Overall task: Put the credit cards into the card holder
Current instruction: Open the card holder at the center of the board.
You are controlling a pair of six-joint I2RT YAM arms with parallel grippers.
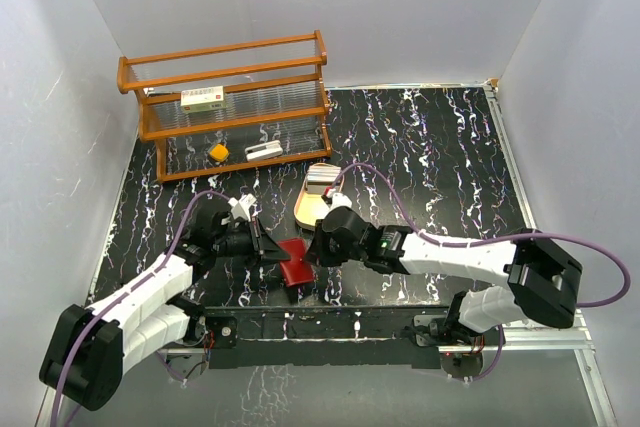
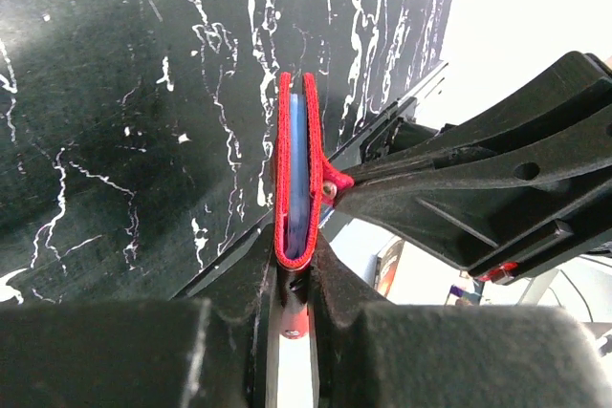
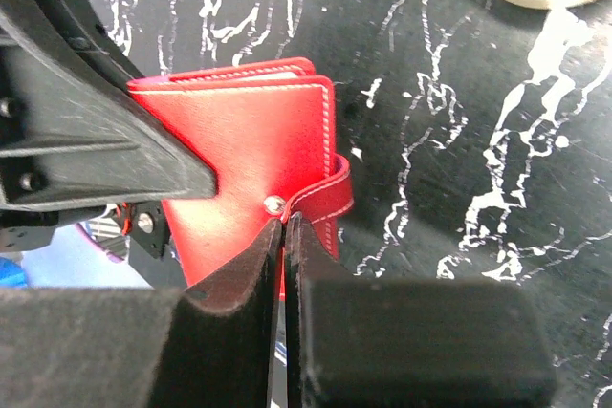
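1. The wallet (image 1: 296, 263) is sitting close to the near edge of the worktop (image 1: 430, 167), about midway along that edge, between the two arms.
2. The left fingers (image 2: 251, 274) are clamping narrow on one edge of the wallet. In the left wrist view the wallet is showing end-on, its two red leaves lying nearly closed with bluish lining between them.
3. The right fingers (image 3: 251, 265) are pinching almost together on the snap tab (image 3: 320, 203), just beside the metal stud (image 3: 273, 204).
4. The left fingers are reaching in from the worktop's left side and the right fingers from its right side, so they are nearly meeting at the wallet.
5. Cannot tell whether the wallet is touching the worktop.
6. A pale strip (image 3: 277, 71) is showing between the leaves at the wallet's upper edge. Cannot tell what it is.
7. The tray (image 1: 308, 209) is lying just beyond the wallet, toward the far edge. Its contents are too small to tell.
8. The rack (image 1: 230, 47) is standing at the far left corner, with a white box (image 1: 203, 99) on its upper shelf.
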